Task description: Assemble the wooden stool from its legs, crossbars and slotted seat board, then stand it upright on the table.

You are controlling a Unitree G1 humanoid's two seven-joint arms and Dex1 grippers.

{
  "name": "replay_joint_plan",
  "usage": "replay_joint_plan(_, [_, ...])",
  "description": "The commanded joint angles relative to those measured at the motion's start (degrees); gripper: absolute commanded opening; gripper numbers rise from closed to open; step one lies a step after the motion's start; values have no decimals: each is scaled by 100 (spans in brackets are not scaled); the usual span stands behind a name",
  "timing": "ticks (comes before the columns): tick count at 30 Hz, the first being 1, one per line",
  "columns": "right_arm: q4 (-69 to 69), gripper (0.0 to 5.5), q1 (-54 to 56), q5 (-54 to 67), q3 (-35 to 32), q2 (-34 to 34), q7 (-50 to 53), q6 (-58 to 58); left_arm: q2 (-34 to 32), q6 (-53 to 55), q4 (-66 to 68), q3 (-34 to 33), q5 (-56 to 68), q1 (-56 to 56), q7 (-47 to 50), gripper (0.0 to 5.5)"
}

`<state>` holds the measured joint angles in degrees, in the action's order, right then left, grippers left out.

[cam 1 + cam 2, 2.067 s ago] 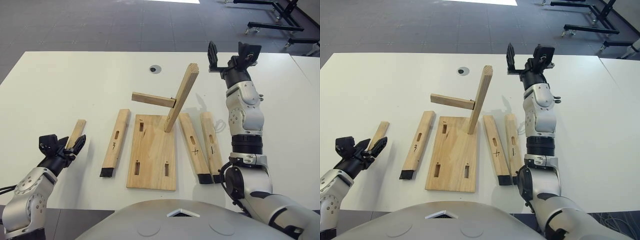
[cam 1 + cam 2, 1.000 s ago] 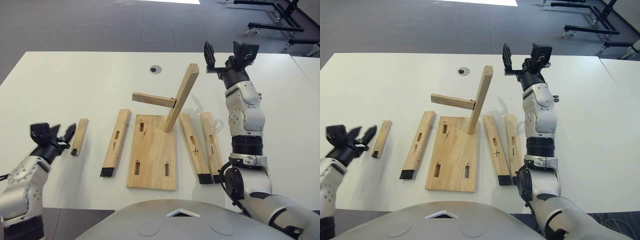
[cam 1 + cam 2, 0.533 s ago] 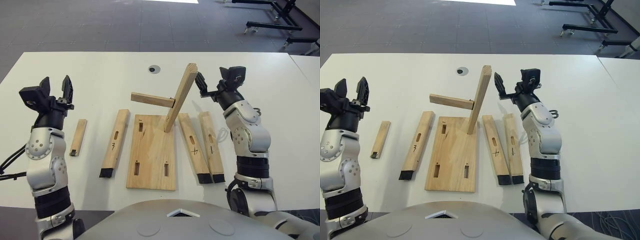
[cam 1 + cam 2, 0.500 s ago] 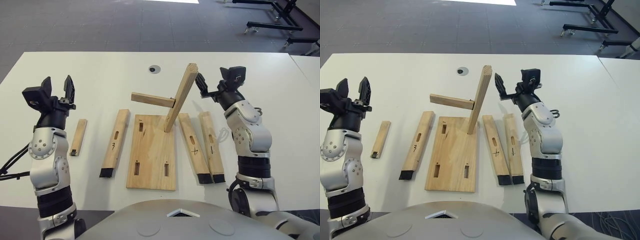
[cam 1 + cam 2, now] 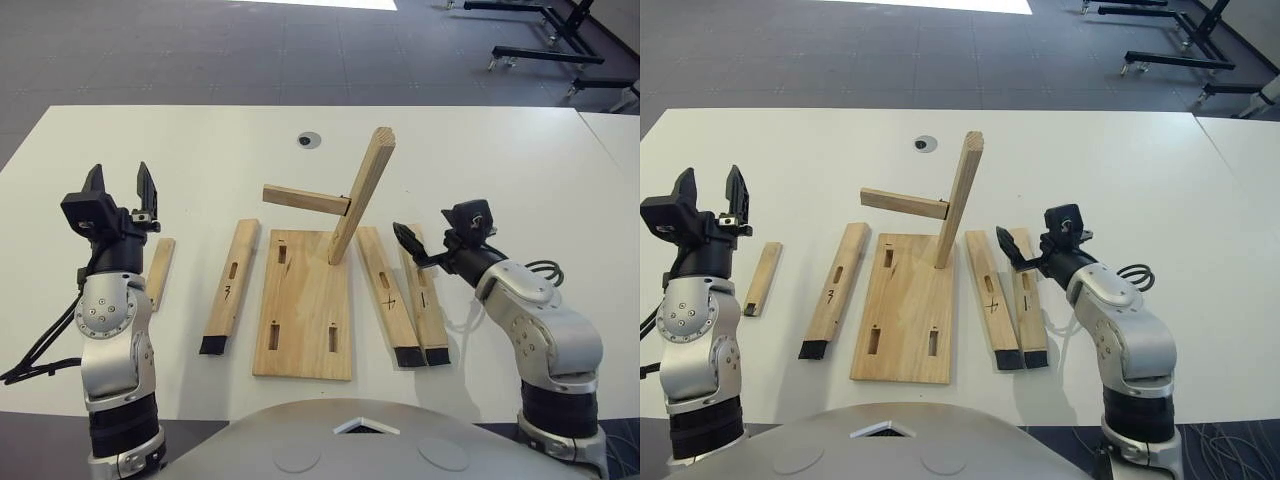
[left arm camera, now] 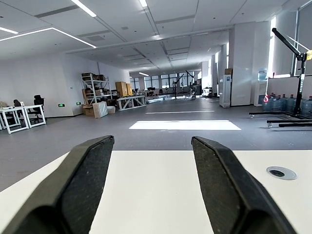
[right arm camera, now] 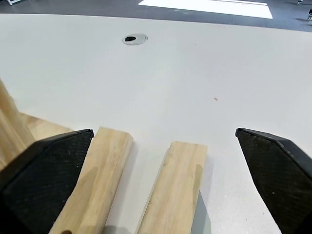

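Head view: R claw [image 5: 425, 240] hangs low, spread wide w/ nothing in it, over the far ends of two loose legs [image 5: 386, 290] lying side by side. Their long axes run from the claw back twd the robot, dark feet at the near end. Just L of the claw a standing leg [image 5: 362, 195] sits in the seat board [image 5: 305, 310], leaning, w/ a crossbar [image 5: 305, 199] sticking out sideways, away from the claw. L claw [image 5: 120, 172] is raised, tips up, half open & empty. A short crossbar [image 5: 158, 272] lies flat just below it, and a third leg [image 5: 231, 285] lies btw that and the board.

L wrist view: both fingers [image 6: 83, 180] partly apart, white table [image 6: 161, 195] beyond.

R wrist view: the fingers [image 7: 48, 165] straddle both leg ends. The standing leg's base is beside one finger.

Looks like the step is fetching one of these two legs. The next move prob. needs the claw centred on one leg only, narrowed w/out nudging its neighbour, then the leg tipped upright for a slot.
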<state>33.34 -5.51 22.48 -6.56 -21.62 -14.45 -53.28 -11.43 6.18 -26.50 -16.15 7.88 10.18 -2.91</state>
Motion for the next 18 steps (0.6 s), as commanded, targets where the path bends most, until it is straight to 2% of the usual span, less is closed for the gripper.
replay_joint_plan(1, [393,540,-302,-90,142,-37,255,-516,-81,257,-145,-7,58,24,-89,291])
replay_joint_plan(7, [1040,540,-554,-211,256,-356,466,-1445,-66,529,-547,-86,116,346,-140,291])
replay_joint_plan(17, [1357,540,-280,-195,608,-641,489,-3082,-6,548,-582,-106,161,366,-138,291])
replay_joint_plan(18, [1400,519,-245,-183,654,-673,479,-3235,4,539,-588,-129,174,387,-130,293])
